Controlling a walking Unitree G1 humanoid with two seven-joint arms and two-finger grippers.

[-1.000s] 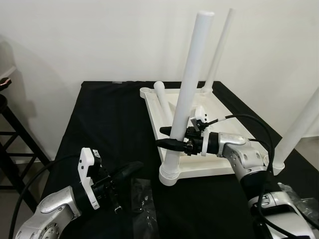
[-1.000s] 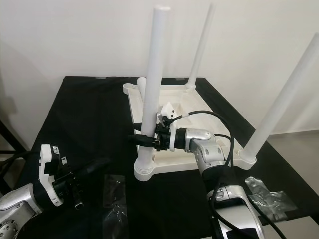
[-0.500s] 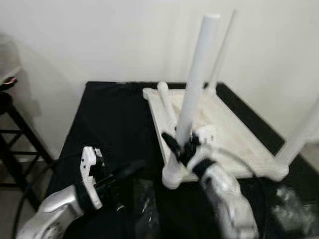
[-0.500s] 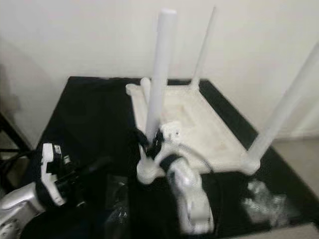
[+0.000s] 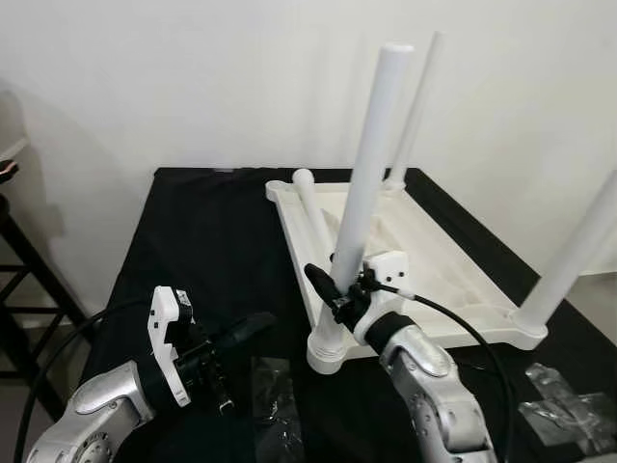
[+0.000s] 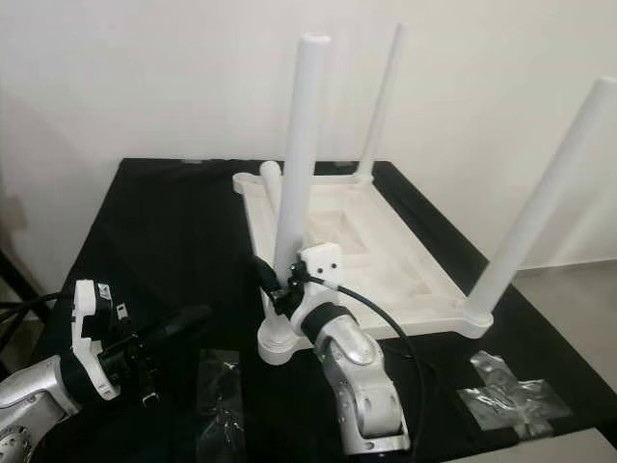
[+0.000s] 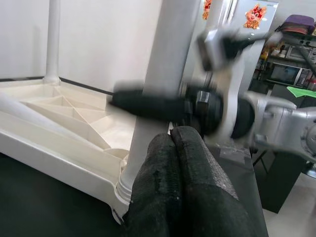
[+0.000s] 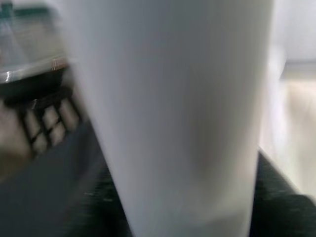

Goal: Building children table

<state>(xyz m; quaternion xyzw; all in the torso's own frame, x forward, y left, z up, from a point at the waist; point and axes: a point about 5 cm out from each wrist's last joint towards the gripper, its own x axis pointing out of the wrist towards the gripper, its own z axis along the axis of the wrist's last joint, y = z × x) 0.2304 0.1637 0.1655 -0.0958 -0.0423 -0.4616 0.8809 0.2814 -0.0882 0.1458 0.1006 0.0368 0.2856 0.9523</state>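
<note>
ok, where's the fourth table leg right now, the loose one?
The loose leg lies flat inside the upturned white tabletop along its left edge, just behind the upright leg that the right hand holds.

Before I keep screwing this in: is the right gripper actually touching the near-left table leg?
Touching. In the left eye view the right gripper has its black fingers clamped against the near-left table leg just above its socket; the left wrist view shows the same grip.

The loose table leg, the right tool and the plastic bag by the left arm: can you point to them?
Loose table leg (image 5: 315, 207): left eye view, middle of its white tube.
Right tool (image 5: 331, 289): left eye view, fingertips at the upright leg.
Plastic bag (image 5: 274, 394): left eye view, middle of the clear wrap.
</note>
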